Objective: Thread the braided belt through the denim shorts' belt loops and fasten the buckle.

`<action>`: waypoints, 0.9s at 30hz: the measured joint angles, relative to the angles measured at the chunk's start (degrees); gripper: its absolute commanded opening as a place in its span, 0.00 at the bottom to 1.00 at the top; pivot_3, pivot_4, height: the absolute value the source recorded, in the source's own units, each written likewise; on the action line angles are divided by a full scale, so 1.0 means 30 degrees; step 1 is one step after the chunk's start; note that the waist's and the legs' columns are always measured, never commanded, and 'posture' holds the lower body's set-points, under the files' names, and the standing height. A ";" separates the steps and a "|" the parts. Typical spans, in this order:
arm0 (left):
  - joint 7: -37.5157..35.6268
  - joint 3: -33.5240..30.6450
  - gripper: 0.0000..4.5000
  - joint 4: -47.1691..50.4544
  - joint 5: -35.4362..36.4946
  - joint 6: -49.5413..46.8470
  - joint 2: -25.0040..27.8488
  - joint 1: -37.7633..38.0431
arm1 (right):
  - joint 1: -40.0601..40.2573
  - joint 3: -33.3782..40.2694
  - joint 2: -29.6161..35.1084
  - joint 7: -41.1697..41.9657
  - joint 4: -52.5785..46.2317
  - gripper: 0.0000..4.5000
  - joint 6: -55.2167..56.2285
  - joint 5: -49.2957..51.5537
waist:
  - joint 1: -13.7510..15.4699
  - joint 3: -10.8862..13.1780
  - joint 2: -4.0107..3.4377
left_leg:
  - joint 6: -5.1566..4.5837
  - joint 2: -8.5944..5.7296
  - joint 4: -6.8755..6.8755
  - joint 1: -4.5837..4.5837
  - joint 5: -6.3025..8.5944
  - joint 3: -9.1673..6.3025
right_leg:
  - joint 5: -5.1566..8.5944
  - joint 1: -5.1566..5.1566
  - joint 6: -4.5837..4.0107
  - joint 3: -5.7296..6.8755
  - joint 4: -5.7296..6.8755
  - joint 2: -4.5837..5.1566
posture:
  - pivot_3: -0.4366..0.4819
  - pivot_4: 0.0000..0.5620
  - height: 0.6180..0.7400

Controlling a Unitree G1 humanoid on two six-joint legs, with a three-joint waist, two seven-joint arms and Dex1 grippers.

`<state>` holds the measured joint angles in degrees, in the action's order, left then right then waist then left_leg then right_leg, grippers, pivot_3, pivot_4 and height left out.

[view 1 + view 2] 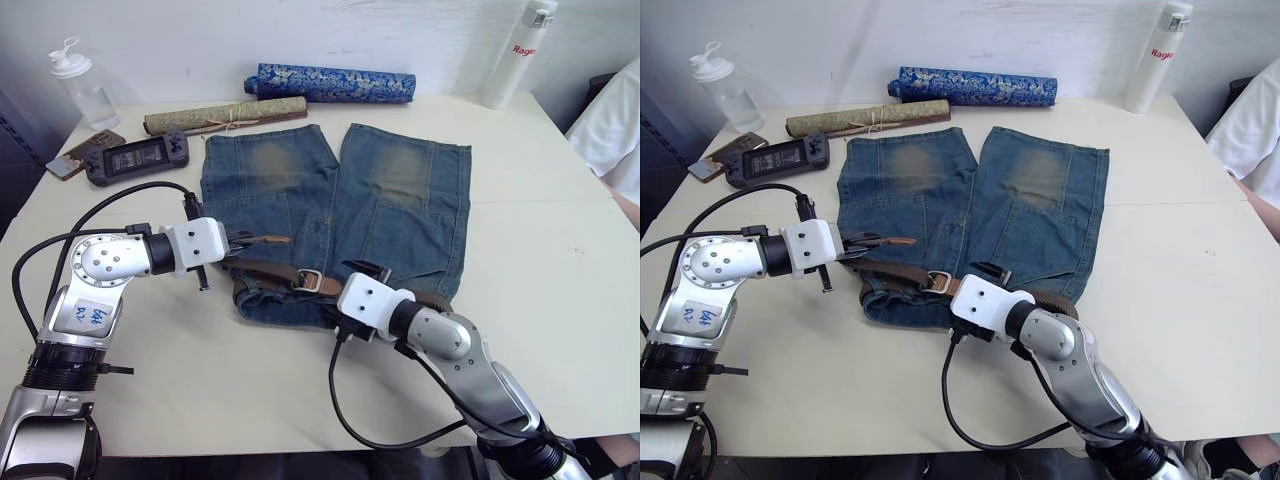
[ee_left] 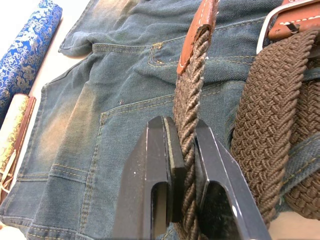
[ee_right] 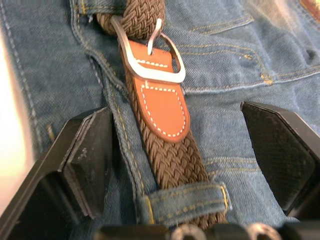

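Observation:
The denim shorts [image 1: 340, 200] lie flat mid-table, waistband toward me. The braided belt [image 1: 262, 270] runs along the waistband, and its silver buckle [image 1: 308, 280] rests near the waistband's middle. My left gripper [image 2: 186, 150] is shut on the belt's free end, just behind the tan leather tip [image 2: 200, 25], holding it raised over the left leg. My right gripper [image 3: 182, 150] is open, with its fingers [image 3: 85, 165] on either side of the strap below the buckle [image 3: 150, 60]. There the belt passes under a belt loop [image 3: 185, 200].
At the table's far edge lie a blue patterned roll [image 1: 330, 83] and a tan roll [image 1: 225, 115]. A handheld device [image 1: 137, 158] and a clear bottle [image 1: 80, 85] sit at the far left, and a white bottle [image 1: 518, 55] at the far right. A person's white sleeve [image 1: 615, 125] shows at the right edge.

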<state>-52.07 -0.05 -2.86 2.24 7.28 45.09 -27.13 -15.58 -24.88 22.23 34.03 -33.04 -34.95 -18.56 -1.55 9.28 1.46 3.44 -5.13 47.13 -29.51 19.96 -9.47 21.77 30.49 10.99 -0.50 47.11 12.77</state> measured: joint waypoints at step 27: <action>-0.0067 0.1132 0.00 -0.0783 -0.0274 0.0014 -0.0409 -0.1011 | -0.1770 -0.0803 -0.0513 -0.0611 0.1028 0.01 0.0353 -0.1381 | -0.0039 0.0000 0.0000 | 0.0001 -0.0001 0.0007 0.0000 -0.0001 -0.0007 | 0.0003 0.0008 -0.0005 -0.0002 0.0032 -0.0016 | 0.48 0.27 0.16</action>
<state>-52.27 3.34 -5.21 1.42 7.32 43.86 -30.16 -20.89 -27.29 20.69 32.20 -29.96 -33.89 -22.70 -1.67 9.28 1.46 3.44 -5.13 47.15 -29.51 19.95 -9.49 21.78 30.51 10.98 -0.50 47.21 12.72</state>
